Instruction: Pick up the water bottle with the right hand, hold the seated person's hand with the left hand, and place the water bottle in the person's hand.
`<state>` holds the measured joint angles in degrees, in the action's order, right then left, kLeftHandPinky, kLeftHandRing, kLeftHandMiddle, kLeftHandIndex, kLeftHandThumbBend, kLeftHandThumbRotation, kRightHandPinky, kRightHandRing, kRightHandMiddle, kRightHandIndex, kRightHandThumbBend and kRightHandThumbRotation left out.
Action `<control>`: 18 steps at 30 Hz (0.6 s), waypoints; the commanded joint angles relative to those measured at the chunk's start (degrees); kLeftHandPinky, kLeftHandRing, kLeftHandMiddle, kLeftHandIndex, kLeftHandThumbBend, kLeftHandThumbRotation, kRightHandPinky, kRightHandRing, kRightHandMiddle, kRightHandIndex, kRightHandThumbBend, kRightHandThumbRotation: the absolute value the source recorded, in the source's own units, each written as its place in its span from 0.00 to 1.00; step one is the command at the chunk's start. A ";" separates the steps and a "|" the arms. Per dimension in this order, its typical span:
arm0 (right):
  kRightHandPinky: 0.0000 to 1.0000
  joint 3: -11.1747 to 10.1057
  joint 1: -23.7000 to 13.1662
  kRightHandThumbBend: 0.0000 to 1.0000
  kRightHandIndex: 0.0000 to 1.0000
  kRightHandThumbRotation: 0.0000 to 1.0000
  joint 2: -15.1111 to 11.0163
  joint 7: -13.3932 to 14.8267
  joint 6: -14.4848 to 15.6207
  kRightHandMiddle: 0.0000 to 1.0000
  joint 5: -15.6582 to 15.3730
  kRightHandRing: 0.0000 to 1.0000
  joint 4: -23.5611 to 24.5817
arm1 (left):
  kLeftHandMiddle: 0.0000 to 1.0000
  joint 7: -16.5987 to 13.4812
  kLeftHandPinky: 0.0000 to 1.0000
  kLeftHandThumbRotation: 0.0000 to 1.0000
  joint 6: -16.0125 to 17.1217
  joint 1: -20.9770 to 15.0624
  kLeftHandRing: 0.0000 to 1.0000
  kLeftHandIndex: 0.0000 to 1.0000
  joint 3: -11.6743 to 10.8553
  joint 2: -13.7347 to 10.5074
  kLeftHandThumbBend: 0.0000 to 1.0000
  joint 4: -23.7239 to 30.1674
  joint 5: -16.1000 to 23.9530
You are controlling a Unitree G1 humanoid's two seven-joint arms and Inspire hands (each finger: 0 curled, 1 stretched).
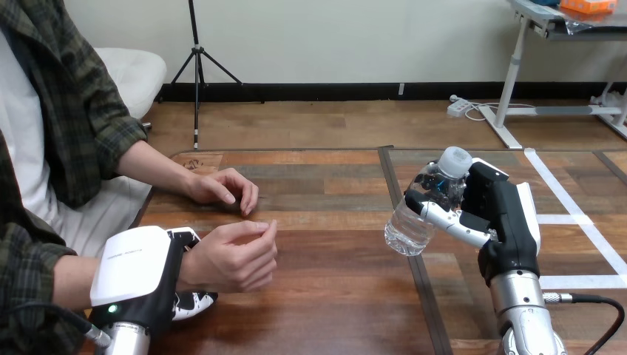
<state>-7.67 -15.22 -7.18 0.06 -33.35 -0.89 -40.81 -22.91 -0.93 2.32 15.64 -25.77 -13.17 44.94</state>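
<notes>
Clear water bottle [405,225], white cap, tilted, apparently lifted off the table [325,266].

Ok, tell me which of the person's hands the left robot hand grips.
The nearer hand: the left robot hand wraps its wrist. The farther hand rests untouched on the table.

You face a wooden table [333,288]. A dark seam [427,296] runs front to back across its top. White tape lines [569,201] mark its right part. The person's farther hand [222,188] rests on its left part.
</notes>
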 commanded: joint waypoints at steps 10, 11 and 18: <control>0.44 -0.51 -4.93 0.68 0.54 0.00 -0.92 -0.05 -1.42 0.52 1.07 0.49 2.18 | 0.51 0.06 0.42 0.00 1.28 0.05 0.47 0.52 -0.07 1.41 0.74 2.35 -0.72; 0.44 -0.51 -4.94 0.68 0.55 0.00 -0.90 -0.19 -1.38 0.52 1.20 0.49 2.18 | 0.51 0.10 0.42 0.00 1.30 0.11 0.46 0.52 -0.16 1.47 0.74 2.47 -0.81; 0.44 -0.38 -5.16 0.67 0.55 0.00 -1.07 -0.40 -2.09 0.52 1.06 0.49 1.62 | 0.50 0.10 0.41 0.00 1.82 0.54 0.46 0.51 -0.65 1.64 0.75 3.36 -0.97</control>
<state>-7.68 -15.23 -7.20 -0.10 -33.35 -0.60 -40.82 -22.91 -0.30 2.75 14.67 -25.22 -12.24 44.61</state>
